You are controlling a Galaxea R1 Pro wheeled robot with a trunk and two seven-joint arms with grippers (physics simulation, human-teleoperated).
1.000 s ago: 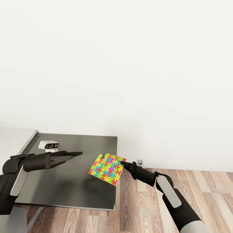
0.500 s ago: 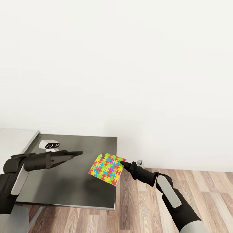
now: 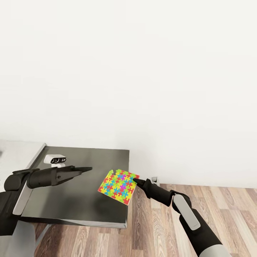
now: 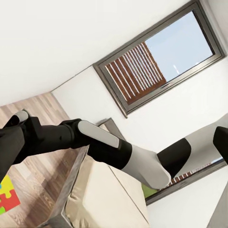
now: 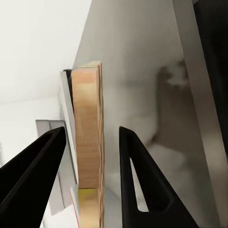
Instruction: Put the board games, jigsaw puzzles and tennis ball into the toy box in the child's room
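Right gripper point(image 3: 135, 181) clamps the edge of a thin flat jigsaw puzzle patterned in yellow, pink, blue and green point(image 3: 118, 186), held tilted above the dark grey unit's point(image 3: 89, 205) right edge. Left gripper point(image 3: 87, 169), fingers wide apart, hovers over that unit.

Flat, even brightness washed the white wall point(image 3: 142, 71); soft smudged shadows lay on the glossy dark desk point(image 3: 78, 203), head view fairly crisp, right wrist view blurry.
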